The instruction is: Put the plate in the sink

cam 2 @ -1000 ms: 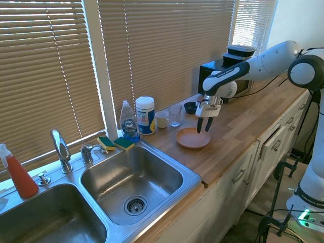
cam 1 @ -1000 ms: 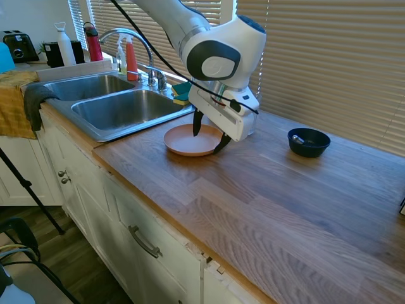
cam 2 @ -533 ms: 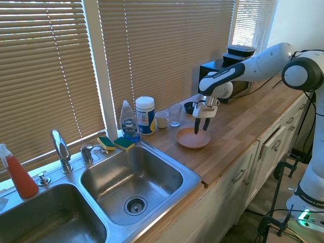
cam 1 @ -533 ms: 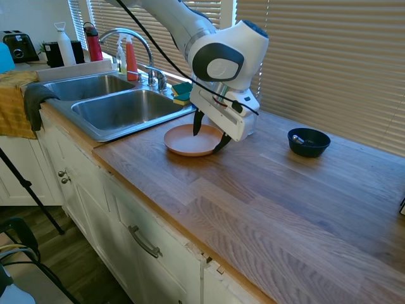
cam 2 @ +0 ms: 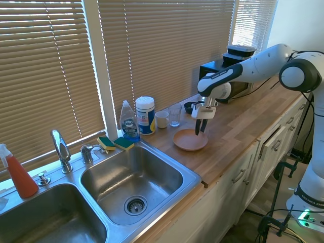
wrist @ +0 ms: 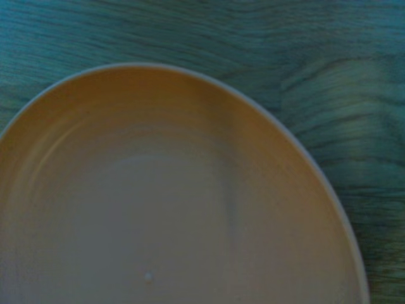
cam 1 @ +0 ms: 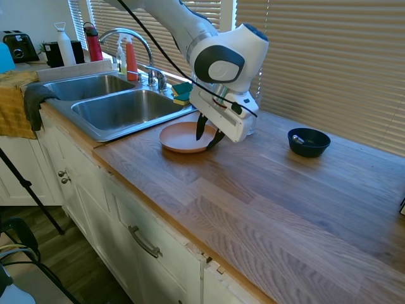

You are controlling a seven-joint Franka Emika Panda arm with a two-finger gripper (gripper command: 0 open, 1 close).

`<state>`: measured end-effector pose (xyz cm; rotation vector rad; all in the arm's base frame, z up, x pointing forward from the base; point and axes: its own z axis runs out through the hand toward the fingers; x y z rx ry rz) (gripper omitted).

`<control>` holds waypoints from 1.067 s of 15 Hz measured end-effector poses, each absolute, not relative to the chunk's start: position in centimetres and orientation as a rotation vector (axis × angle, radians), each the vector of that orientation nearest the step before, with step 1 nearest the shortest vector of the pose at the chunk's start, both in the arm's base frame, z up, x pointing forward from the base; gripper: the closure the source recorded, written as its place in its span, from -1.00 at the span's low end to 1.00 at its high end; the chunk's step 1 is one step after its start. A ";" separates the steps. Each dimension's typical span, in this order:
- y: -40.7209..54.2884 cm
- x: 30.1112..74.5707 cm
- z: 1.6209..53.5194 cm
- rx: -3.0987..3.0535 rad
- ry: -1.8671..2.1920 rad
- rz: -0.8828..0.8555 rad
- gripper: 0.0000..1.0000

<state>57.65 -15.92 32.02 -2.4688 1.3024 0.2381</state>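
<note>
Plate (cam 1: 181,137) sits on the wood counter (cam 1: 285,202), just beside the sink (cam 2: 132,180). We see our gripper (cam 1: 207,131) still open around the plate's rim on the side away from the sink, one dark finger inside the rim and one outside. In the wrist view the plate (wrist: 171,202) fills most of the picture (it looks a bit blurry). Behind it stand a dish soap bottle (cam 2: 129,122) with "Dawn" on it and a white tub (cam 2: 145,115) whose label we cannot read. A small dark bowl (cam 1: 309,142) sits well apart.
</note>
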 end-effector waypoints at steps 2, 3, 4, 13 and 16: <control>-15.9 57.7 31.9 -2.468 1.299 0.240 1.00; -15.9 57.7 31.8 -2.467 1.297 0.241 1.00; -15.9 57.7 31.7 -2.467 1.295 0.243 1.00; -17.3 57.3 31.4 -2.439 1.246 0.277 1.00; -17.5 57.5 32.7 -2.420 1.220 0.298 1.00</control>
